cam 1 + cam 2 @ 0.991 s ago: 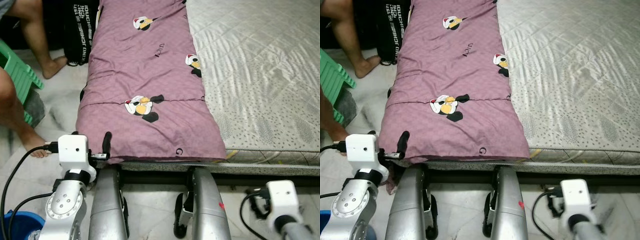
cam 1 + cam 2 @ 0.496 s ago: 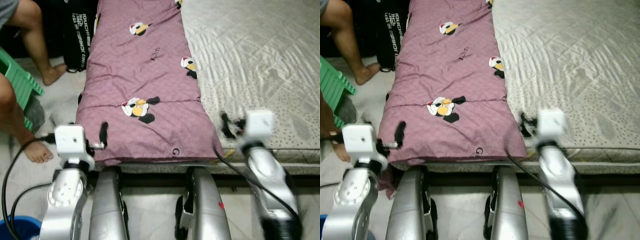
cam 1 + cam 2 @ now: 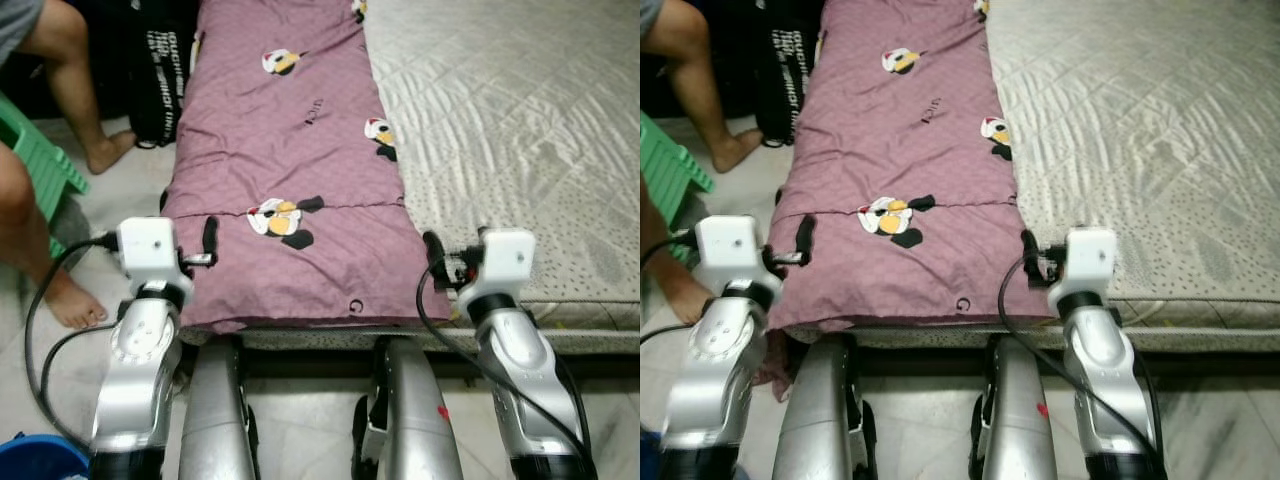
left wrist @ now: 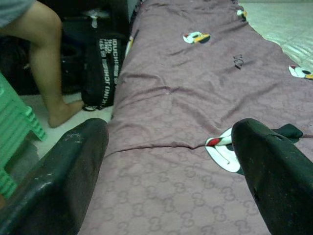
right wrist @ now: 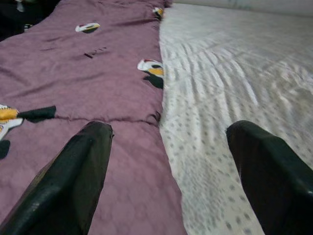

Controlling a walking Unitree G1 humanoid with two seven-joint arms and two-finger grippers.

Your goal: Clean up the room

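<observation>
Blanket (image 3: 290,190), purple with cartoon prints, lies along the left side of the bed (image 3: 520,150); soft, light and floppy, likely best pinched at its near corners. Left gripper (image 3: 208,240) and right gripper (image 3: 436,256) sit at those corners, fingers apart and empty.

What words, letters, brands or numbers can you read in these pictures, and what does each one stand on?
"G": a lone dark letter on the purple quilt, near its front edge.
Small dark print farther up the quilt, between the cartoon figures: too small to read.
Two rows of white lettering running sideways on the black bag on the floor beside the bed: too blurred to read with certainty.
No numbers or signs can be read.
</observation>
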